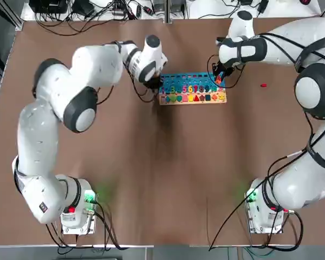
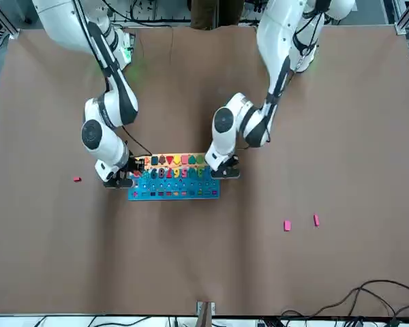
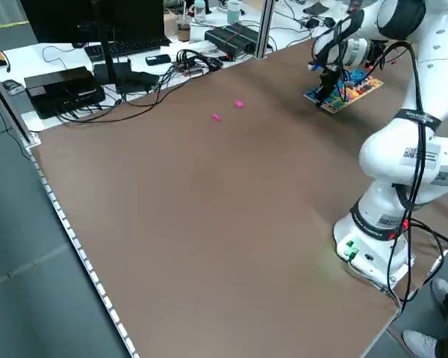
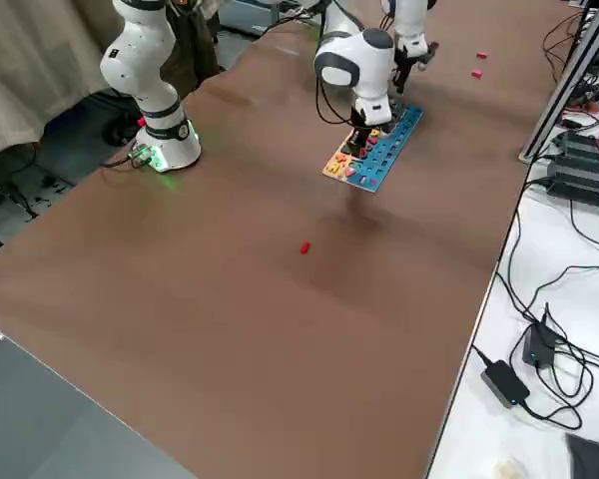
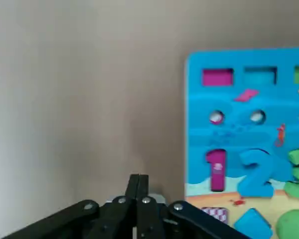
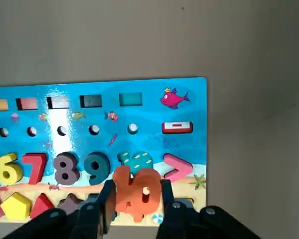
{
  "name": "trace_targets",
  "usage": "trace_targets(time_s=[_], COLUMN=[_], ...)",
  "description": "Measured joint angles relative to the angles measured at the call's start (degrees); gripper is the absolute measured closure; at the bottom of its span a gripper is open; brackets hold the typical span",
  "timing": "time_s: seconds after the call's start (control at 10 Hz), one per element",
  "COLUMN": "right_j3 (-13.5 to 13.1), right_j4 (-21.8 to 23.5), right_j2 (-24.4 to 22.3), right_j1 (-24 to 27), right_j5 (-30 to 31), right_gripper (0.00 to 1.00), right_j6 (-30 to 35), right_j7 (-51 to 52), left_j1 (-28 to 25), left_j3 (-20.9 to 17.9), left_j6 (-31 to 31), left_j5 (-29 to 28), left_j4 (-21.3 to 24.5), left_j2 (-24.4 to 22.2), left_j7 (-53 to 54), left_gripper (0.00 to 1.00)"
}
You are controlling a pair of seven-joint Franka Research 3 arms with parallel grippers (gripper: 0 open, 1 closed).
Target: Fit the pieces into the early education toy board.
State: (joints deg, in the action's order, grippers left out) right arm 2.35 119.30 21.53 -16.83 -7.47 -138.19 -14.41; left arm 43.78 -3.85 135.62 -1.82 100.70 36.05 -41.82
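Note:
The early education toy board lies flat at the far middle of the table, its blue part away from me and colourful numbers and shapes in its rows. My right gripper is shut on an orange-red "10" piece, held just over the teal "10" recess at the board's right end. At the board's left edge my left gripper stands shut and holds nothing, low over the table. One red piece lies loose to the right of the board. Two pink pieces lie beyond the board on my left.
Cables, power bricks and boxes crowd the bench past the table's far edge. Both arm bases stand along the near edge, well in from the corners. The left arm's elbow reaches over the table left of the board.

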Motion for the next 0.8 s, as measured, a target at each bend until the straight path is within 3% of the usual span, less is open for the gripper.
trace_targets(time_s=[0.2,0.3,0.5,0.8], right_j3=[0.0,0.0,0.0,0.0], right_j4=[-0.2,-0.2,-0.2,-0.3], right_j2=[1.5,2.1,3.0,4.2], right_j1=[0.0,0.0,0.0,0.0], right_j5=[0.0,0.0,0.0,0.1], right_gripper=[0.59,0.59,0.59,0.59], right_j6=[-1.2,-2.0,-3.0,-3.9], right_j7=[0.5,0.6,0.6,0.8], left_j1=[-4.1,-6.0,-10.4,-18.3], left_j3=[0.0,0.0,0.0,0.0], left_j6=[-3.7,-4.9,-6.4,-9.2], left_j5=[0.0,0.0,0.0,0.0], left_j4=[1.7,2.0,2.2,2.3], left_j2=[-5.8,-8.3,-12.5,-16.6], left_j7=[2.7,4.0,7.2,16.1], left_gripper=[0.97,0.86,0.76,0.31])
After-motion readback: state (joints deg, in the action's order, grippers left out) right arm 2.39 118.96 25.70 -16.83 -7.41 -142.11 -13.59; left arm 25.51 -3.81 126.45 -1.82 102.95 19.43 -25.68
